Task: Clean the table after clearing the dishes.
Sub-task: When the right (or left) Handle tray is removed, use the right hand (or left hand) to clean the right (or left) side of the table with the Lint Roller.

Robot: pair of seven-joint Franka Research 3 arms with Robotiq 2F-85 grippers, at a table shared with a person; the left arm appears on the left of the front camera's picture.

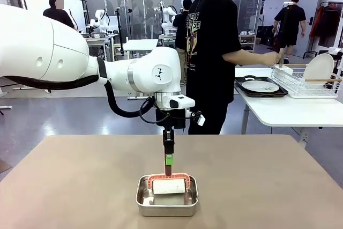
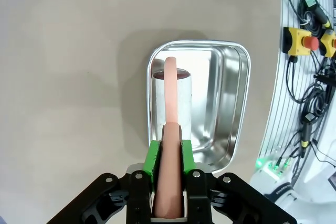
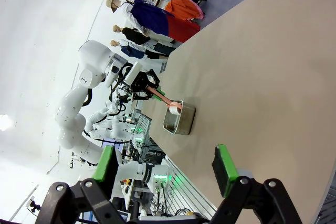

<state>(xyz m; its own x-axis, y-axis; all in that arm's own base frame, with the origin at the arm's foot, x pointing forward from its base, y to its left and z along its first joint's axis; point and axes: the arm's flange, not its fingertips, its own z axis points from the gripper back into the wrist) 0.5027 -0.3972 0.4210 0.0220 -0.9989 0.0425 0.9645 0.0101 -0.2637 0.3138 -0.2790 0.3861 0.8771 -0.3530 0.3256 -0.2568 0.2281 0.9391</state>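
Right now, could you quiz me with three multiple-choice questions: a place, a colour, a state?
1. Where is the white cylindrical roller? A in the small rectangular steel pan; B on bare tabletop; C in a dish rack.
2. What colour are the pads lining the left arm's jaws? A red; B green; C blue.
3. How do those jaws stand? A wide open; B shut on the roller's salmon-pink handle; C hidden.
Answers: 1 A, pan walls surround it; 2 B, green pads flank the handle; 3 B, they clamp it.
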